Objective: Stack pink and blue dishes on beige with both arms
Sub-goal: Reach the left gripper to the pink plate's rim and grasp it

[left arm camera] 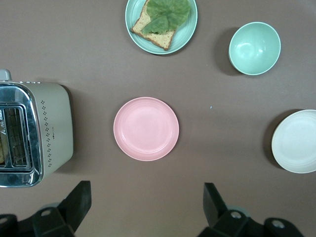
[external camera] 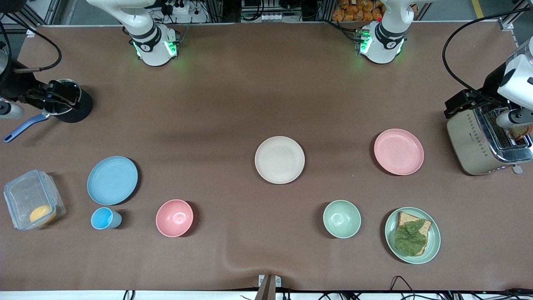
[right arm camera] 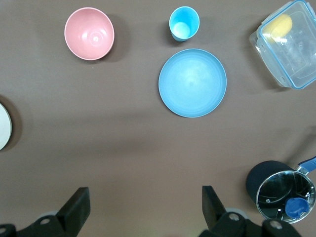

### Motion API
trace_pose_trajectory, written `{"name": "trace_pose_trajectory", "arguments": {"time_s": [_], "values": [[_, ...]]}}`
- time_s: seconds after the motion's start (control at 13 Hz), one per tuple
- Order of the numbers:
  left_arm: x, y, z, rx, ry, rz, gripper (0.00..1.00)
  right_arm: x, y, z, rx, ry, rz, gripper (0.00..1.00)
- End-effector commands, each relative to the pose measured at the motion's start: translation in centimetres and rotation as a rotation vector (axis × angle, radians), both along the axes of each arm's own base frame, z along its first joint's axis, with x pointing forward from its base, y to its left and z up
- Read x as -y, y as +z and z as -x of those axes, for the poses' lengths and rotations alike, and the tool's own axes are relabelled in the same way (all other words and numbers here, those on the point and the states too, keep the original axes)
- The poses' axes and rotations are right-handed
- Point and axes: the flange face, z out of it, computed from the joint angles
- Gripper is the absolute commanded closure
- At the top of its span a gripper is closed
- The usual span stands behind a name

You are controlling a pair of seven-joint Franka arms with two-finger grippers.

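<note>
Pink plate [external camera: 398,151], beige plate [external camera: 279,159], blue plate [external camera: 112,180] lie flat (unstacked, well apart).

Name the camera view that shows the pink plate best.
Left wrist view: the pink plate lies whole, large and centred. Front view shows it whole but smaller, beside the toaster. Right wrist view misses it.

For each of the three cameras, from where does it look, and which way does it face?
Front view: high across the table, facing both arm bases over all the dishes.
Left wrist view: on the left arm, looking down on the pink plate; open left claw fingers show.
Right wrist view: on the right arm, down on the blue plate; open right claw shows.
Both wrist views catch the beige plate.
</note>
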Motion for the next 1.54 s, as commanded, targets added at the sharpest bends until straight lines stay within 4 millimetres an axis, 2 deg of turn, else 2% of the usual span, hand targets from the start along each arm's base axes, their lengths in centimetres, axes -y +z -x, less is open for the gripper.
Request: {"name": "trace_pose_trajectory", "arguments": {"time_s": [0.0,0.15,0.23,0.31,0.46,0.54,0.62,0.77,0.92,1.0,1.08,1.23,1.38,1.46], "values": [[-0.2,1.3,0.6,-0.001,-0.01,0.014,0.0,0.0,0.2,0.5,-0.009,-0.019,-0.014,0.0],[-0.6,0.4,0.2,-0.018,-0.002,0.012,0.0,0.1,0.3,0.5,-0.007,-0.021,-0.014,0.0],[-0.9,-0.9,-0.3,-0.042,-0.011,0.008,0.0,0.1,0.2,0.6,-0.011,-0.021,-0.014,0.0],[-1.8,-3.3,-1.0,-0.087,-0.005,0.009,0.0,0.1,0.2,0.5,-0.009,-0.021,-0.014,0.0],[-3.3,-10.6,-1.4,-0.121,0.017,-0.004,0.0,0.1,0.2,0.5,-0.009,-0.021,-0.014,0.0],[-5.5,-14.5,-1.1,-0.11,0.05,-0.014,0.0,0.1,0.2,0.5,-0.009,-0.021,-0.014,0.0],[-7.3,-18.0,-0.7,-0.095,0.066,-0.011,0.0,0.3,0.0,0.3,-0.007,-0.024,-0.015,0.0],[-8.7,-24.4,0.6,-0.074,0.059,-0.001,0.0,0.5,-0.8,0.1,-0.013,-0.028,-0.015,0.0],[-10.0,-29.7,2.1,-0.04,0.081,0.005,0.0,1.6,-2.3,-0.2,-0.024,-0.049,-0.015,0.0],[-11.4,-32.1,2.8,-0.034,0.105,0.011,0.0,1.8,-3.3,-0.6,-0.03,-0.052,-0.015,0.0],[-12.0,-34.5,3.0,-0.032,0.091,0.02,0.0,2.5,-4.7,-1.1,-0.042,-0.067,-0.015,0.0],[-15.4,-39.1,3.5,-0.021,0.079,0.04,0.0,4.6,-7.7,-2.5,-0.08,-0.102,-0.018,0.0],[-17.5,-42.1,3.9,-0.007,0.052,0.053,0.0,6.7,-11.3,-3.6,-0.111,-0.111,-0.024,0.0],[-17.7,-42.2,4.0,-0.008,0.053,0.054,0.0,7.4,-13.4,-4.2,-0.099,-0.123,-0.024,0.0]]}}
